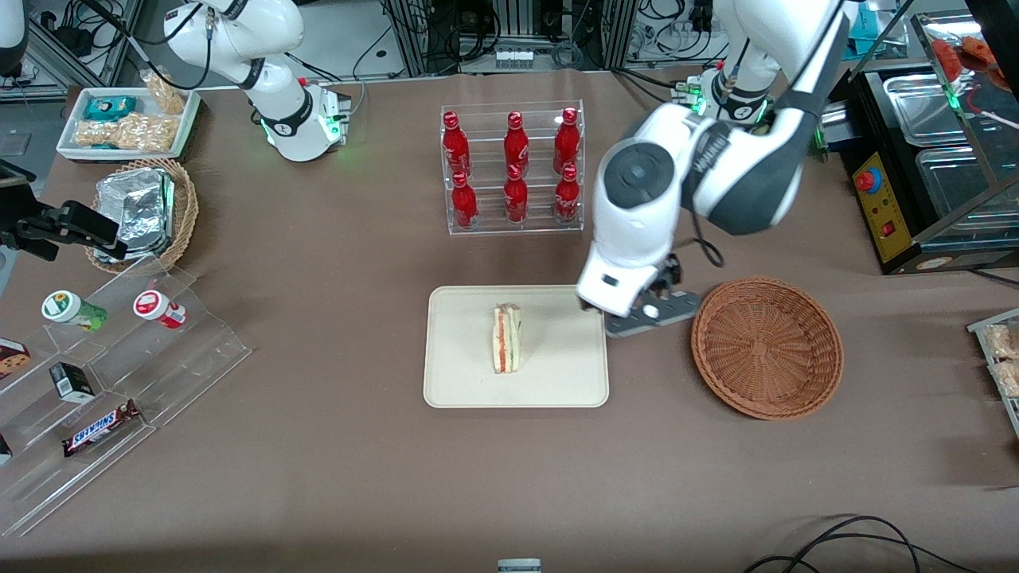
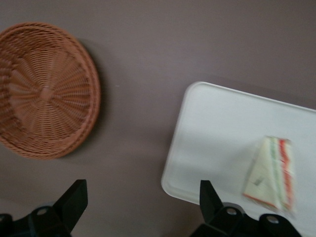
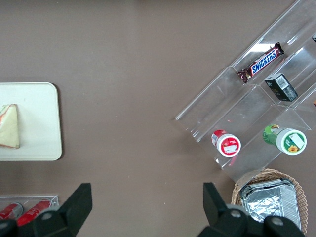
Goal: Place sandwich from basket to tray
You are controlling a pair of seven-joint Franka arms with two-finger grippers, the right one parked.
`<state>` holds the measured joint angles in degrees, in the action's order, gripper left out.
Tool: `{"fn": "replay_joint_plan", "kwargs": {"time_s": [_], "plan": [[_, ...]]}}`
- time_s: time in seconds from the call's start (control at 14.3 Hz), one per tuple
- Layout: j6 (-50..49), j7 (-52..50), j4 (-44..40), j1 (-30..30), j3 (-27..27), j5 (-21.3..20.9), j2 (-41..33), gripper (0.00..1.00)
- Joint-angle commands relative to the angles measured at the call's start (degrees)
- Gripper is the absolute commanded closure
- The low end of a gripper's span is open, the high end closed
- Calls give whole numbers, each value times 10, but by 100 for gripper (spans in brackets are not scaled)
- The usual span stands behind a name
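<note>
gripper (image 2: pixel 140 197) spread above tray (image 1: pixel 557 382) edge

Even overhead light, soft shadows beneath the gripper (image 1: pixel 649 312); left wrist view blurred, the sandwich (image 2: pixel 272 173) smeared.

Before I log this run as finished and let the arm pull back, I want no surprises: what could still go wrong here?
The sandwich stands on edge on the tray, so a bump could tip it flat. The tool, open and empty, hangs over the table between the tray's corner and the empty basket; a low retreat might clip the tray's rim or nudge the basket. The cola bottle rack stands near the arm's likely path.
</note>
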<state>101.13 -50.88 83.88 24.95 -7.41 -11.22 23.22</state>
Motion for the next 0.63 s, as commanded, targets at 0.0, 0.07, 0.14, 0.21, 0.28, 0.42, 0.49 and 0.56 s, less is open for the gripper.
{"fn": "replay_joint_plan", "kwargs": {"time_s": [0.0,0.07,0.14,0.21,0.28,0.42,0.49,0.56], "plan": [[0,-4,62,4,51,8,-47,0],[3,-1,73,4,68,23,-57,0],[3,18,86,4,86,36,-67,0],[0,58,100,4,106,46,-84,0],[-2,93,116,4,121,62,-101,0],[-8,157,151,5,160,76,-143,0],[-21,181,159,5,167,77,-161,0],[-42,210,160,3,177,78,-175,0]]}}
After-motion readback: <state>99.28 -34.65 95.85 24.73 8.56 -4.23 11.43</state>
